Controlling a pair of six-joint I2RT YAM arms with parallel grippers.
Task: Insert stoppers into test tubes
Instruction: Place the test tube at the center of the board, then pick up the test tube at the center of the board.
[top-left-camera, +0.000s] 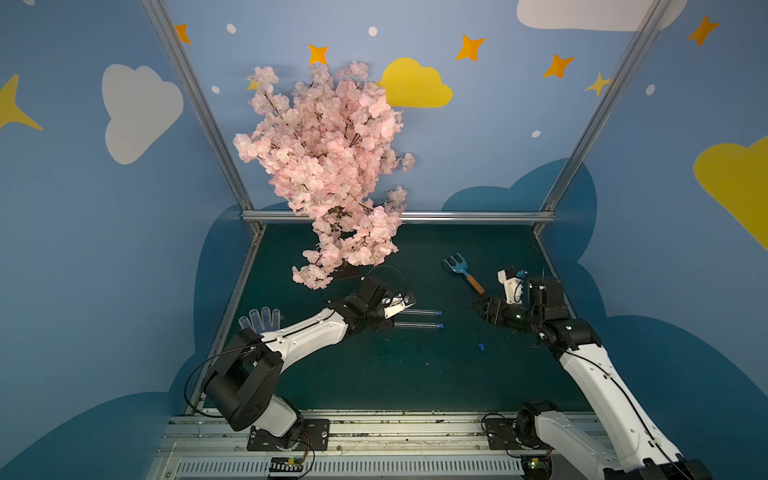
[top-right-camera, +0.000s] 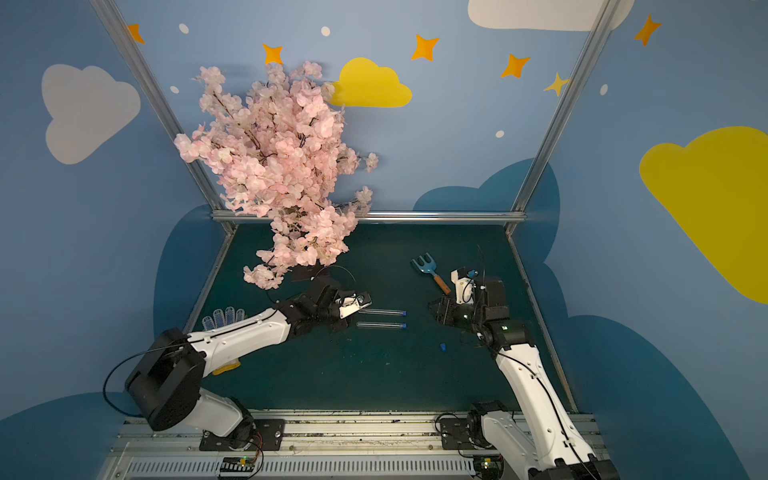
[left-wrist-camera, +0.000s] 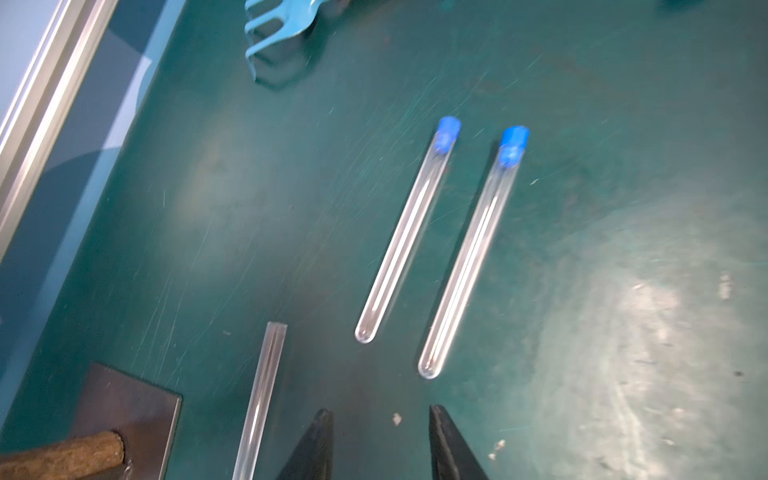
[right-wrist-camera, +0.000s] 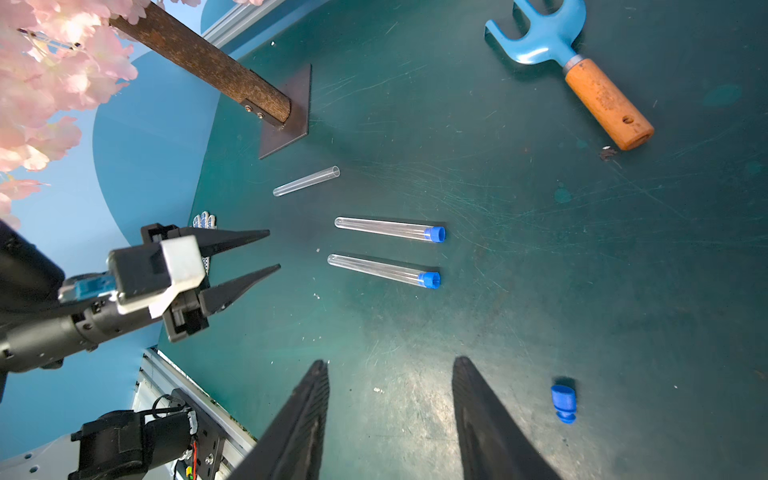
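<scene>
Two clear test tubes (right-wrist-camera: 386, 228) (right-wrist-camera: 378, 270) lie side by side on the green mat, each with a blue stopper (left-wrist-camera: 448, 133) (left-wrist-camera: 513, 143) in its mouth. Both top views show this pair (top-left-camera: 417, 326) (top-right-camera: 380, 326). A third test tube (right-wrist-camera: 305, 181) lies unplugged near the tree's base plate, also caught in the left wrist view (left-wrist-camera: 262, 399). One loose stopper (right-wrist-camera: 564, 402) (top-left-camera: 481, 347) rests on the mat beside my right gripper (right-wrist-camera: 390, 360), which is open and empty. My left gripper (left-wrist-camera: 379, 410) (right-wrist-camera: 274, 249) is open and empty, just short of the pair's closed ends.
A blue garden fork (right-wrist-camera: 582, 70) with an orange handle lies at the back right. The pink blossom tree (top-left-camera: 328, 166) stands on a dark base plate (right-wrist-camera: 286, 120) at the back left. A dotted glove (top-left-camera: 262, 318) lies by the left edge.
</scene>
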